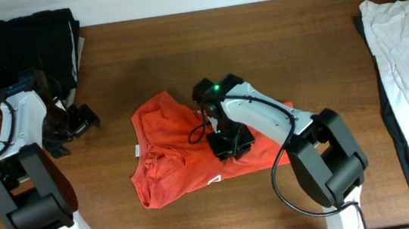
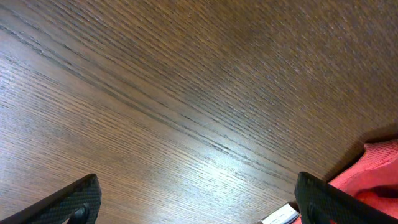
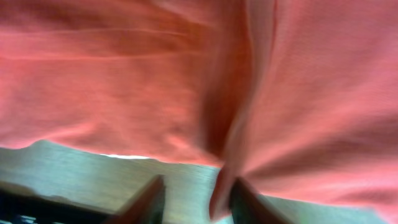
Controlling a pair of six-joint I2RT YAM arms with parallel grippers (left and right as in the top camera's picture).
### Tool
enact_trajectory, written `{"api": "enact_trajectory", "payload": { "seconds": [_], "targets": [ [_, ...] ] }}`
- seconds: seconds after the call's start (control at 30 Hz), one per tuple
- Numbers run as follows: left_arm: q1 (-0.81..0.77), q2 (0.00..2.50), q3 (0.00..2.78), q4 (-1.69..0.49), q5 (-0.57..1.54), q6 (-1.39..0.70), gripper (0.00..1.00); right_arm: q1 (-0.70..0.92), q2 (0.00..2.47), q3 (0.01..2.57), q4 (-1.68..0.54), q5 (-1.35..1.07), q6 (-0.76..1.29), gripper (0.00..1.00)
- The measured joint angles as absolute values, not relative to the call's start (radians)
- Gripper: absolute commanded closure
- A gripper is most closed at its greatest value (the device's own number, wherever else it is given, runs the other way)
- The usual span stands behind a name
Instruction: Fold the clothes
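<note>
Overhead: red-orange T-shirt [image 1: 175, 159] lies crumpled mid-table, small white logo [image 1: 214, 180] near its lower edge. Right hand [image 1: 230, 142] sits on the shirt's right half; jaw state not readable here. Left hand [image 1: 79, 121] is over bare table [image 1: 183, 56], well left of the shirt. Black folded pile [image 1: 30, 45] is at top left, white garment [image 1: 399, 48] along the right edge.

Left wrist: fingers [image 2: 71, 202] spread wide, nothing between them but wood grain. Shirt edge shows at lower right, with a white tag [image 2: 280, 215] beside it.

Right wrist: shirt fabric fills the view. Fingers [image 3: 152, 196] set narrow, and a fold of fabric drops into the gap, against one finger. Not clamped.
</note>
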State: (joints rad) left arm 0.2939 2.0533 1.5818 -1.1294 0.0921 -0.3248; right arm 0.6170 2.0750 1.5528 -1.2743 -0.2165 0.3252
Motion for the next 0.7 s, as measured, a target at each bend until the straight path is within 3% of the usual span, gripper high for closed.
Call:
{"api": "enact_trajectory", "payload": {
  "seconds": [0.1, 0.2, 0.33, 0.57, 0.7],
  "targets": [
    [0.294, 2.053, 1.582, -1.129, 0.093, -0.325, 0.01, 0.624, 2.076, 1.561, -1.314, -0.238, 0.323, 0.32],
    [0.294, 2.053, 1.582, -1.137, 0.093, -0.324, 0.01, 0.569, 2.076, 1.621, -1.401, -0.223, 0.319, 0.01],
    [0.294, 2.053, 1.581, -1.137, 0.182, -0.231, 0.01, 0.43, 2.067, 1.742, -1.455, -0.192, 0.28, 0.01],
    [0.273, 2.054, 1.423, -1.021, 0.55, 0.017, 0.01, -0.099, 2.041, 1.863, -1.467, -0.131, 0.217, 0.01],
    [0.207, 2.053, 1.342, -0.963, 0.65, 0.039, 0.01, -0.242, 2.041, 1.863, -1.489, -0.134, 0.206, 0.01]
  ]
}}
